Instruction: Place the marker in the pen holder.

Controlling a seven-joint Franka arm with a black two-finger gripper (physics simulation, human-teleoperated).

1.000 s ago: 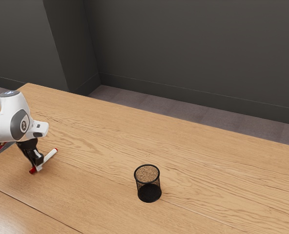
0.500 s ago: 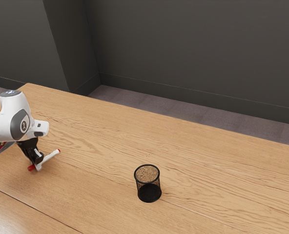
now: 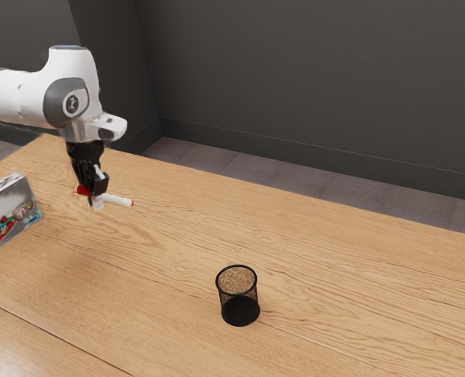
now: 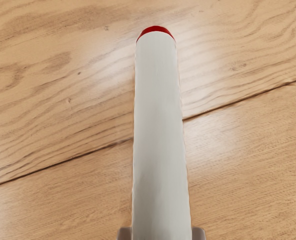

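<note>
Your gripper (image 3: 97, 198) hangs above the worktop (image 3: 335, 267), toward its end at the exterior view's left, with the arm (image 3: 30, 98) reaching in above that end. The fingers (image 4: 199, 233) are closed down to the thickness of the marker (image 3: 117, 199) and have hold of it, one on each side of its barrel, as you can see in the wrist view.

You have the marker raised off the worktop. Its white barrel lies crosswise in the exterior view, nearer level than upright and dipping slightly toward the exterior view's right. The larger red part is at the end toward the exterior view's left; the opposite end has a small red tip. In the wrist view you see the white barrel stretching away from the fingers to a red end, over wood grain and a dark seam.

Your pen holder (image 3: 217, 284), a round black mesh cup, stands upright with its open rim up, on the part of the worktop toward the camera, well apart from the marker. A grey box (image 3: 7, 199) with a colourful printed side sits by the worktop's edge at the exterior view's left.
</note>
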